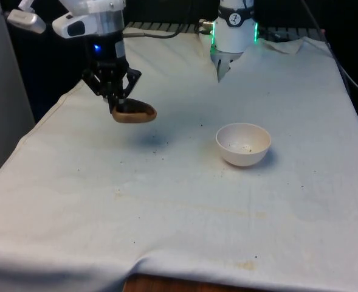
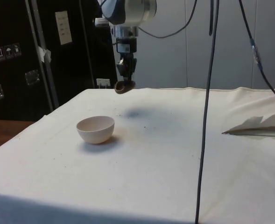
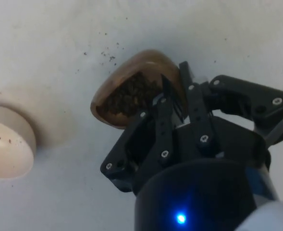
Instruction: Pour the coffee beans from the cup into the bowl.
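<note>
White-clothed desk (image 1: pixel 166 207): my claw (image 1: pixel 119 104) is clamping the brown cup (image 1: pixel 134 112) rim, holding it aloft at front view's left, bowl (image 1: pixel 243 143) well apart rightward. I'm keeping it level, tipping only above the bowl.

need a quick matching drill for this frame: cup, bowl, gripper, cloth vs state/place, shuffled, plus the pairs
Things:
1. cup
2. bowl
3. gripper
4. cloth

States:
A. white, standing on the table, almost empty
B. black, shut on a rim
C. brown, held above the table, beans inside
D. white, dotted with dark specks

Pairs: 1-C, 2-A, 3-B, 4-D
</note>
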Robot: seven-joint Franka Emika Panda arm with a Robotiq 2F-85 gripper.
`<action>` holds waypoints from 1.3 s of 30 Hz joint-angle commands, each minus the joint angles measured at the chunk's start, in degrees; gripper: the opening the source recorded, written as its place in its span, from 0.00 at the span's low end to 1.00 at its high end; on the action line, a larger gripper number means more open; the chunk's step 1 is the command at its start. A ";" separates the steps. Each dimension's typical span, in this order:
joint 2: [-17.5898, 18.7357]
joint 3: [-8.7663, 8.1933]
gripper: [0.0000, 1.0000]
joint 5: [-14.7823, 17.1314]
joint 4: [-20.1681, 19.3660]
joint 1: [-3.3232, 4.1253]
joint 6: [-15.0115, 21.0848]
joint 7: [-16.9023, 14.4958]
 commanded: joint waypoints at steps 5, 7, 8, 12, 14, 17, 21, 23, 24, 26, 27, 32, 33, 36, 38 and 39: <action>-1.03 0.29 0.01 -1.55 -0.40 0.46 -0.11 1.66; -2.12 0.06 0.01 -3.27 -1.32 1.66 0.17 3.61; -2.23 0.17 0.01 -3.67 -1.43 1.72 0.23 4.01; -2.86 0.69 0.01 -5.10 -1.66 2.06 0.17 5.61; -3.09 0.92 0.01 -5.90 -1.78 2.29 0.11 6.47; -3.55 1.38 0.01 -7.16 -1.95 2.52 0.11 7.73; -3.78 2.46 0.01 -8.37 -1.66 2.06 -0.17 8.88; -4.58 2.06 0.01 -9.74 -2.18 2.86 -0.17 10.26; -4.76 2.12 0.01 -10.08 -2.18 2.86 -0.23 10.60; -5.21 2.29 0.01 -11.06 -2.12 3.04 -0.52 11.52; -5.39 2.41 0.01 -11.52 -2.12 3.09 -0.63 11.92; -6.53 3.09 0.01 -14.15 -2.01 3.15 -1.43 14.21; -6.76 3.27 0.01 -14.67 -2.01 3.15 -1.60 14.67; -7.39 3.90 0.01 -16.84 -1.95 3.21 -2.18 16.50; -7.62 4.24 0.01 -17.99 -1.89 3.21 -2.46 17.42; -7.79 4.41 0.01 -18.62 -1.89 3.27 -2.58 17.99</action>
